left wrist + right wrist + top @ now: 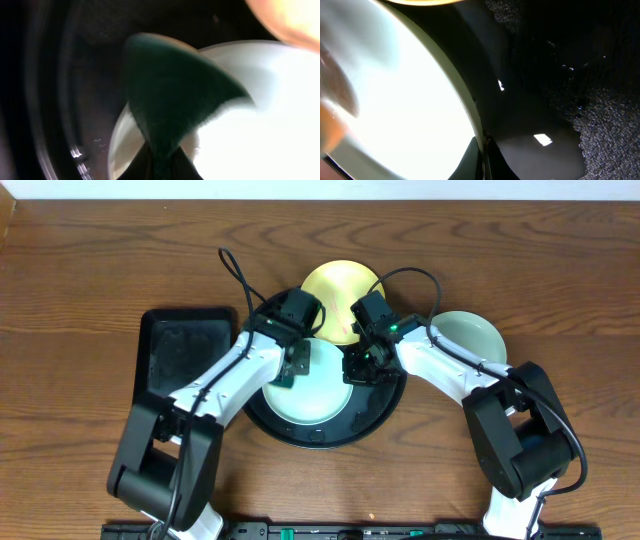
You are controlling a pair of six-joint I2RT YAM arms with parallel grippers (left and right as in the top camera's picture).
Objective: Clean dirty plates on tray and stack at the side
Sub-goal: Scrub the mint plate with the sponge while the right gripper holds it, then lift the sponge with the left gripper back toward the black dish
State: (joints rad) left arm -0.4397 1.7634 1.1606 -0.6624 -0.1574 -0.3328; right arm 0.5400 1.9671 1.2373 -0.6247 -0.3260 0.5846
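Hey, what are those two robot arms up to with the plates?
It's dish cleaning. The left claw holds a dark green scrubbing pad against a pale mint-green plastic plate in the large round black tray, while the right claw seems to pinch that plate's rim. A pale yellow plate sits at the tray's far edge; a second mint-green plate rests on the wooden table to the right.

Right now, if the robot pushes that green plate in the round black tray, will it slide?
Probably. The plate looks smooth and shallow, and the tray is glossy, so it would likely skate. It also seems light, thin plastic. The right gripper sits at its rim, maybe steadying it.
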